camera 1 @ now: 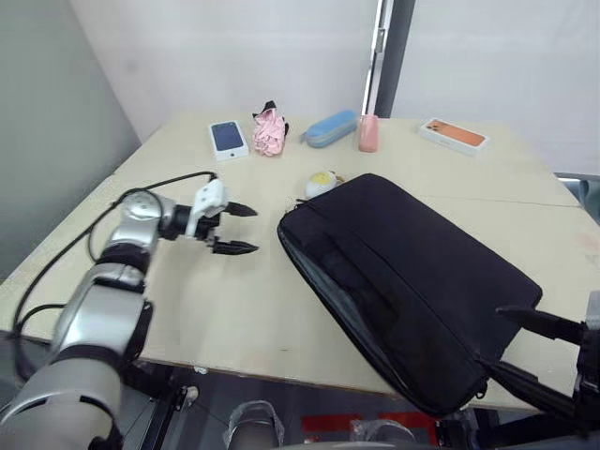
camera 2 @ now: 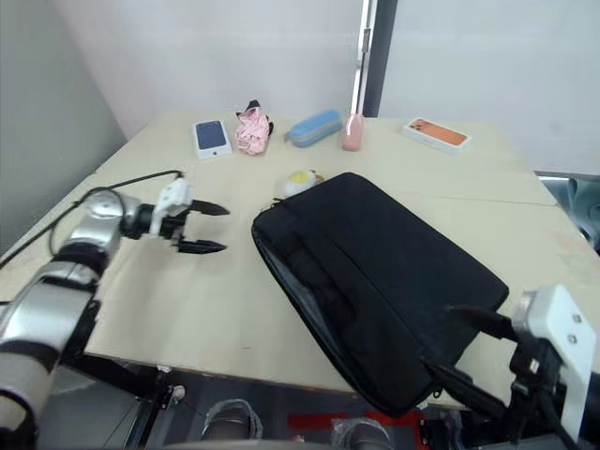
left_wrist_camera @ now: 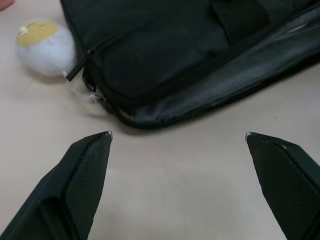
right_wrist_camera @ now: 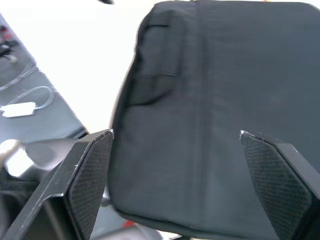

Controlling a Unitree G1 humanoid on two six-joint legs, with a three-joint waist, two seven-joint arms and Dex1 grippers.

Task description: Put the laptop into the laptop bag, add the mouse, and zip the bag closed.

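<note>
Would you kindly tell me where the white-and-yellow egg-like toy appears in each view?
Left eye: egg toy by the laptop bag's far corner.
Right eye: same place.
Left wrist: beside the bag's corner.
Right wrist: not in it.
Shared landmark: the bag.

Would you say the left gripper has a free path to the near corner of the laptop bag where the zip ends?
Probably yes. The left gripper is open and points at the laptop bag, with only bare table between them. The white-and-yellow toy sits beside that corner, off the direct line.
</note>
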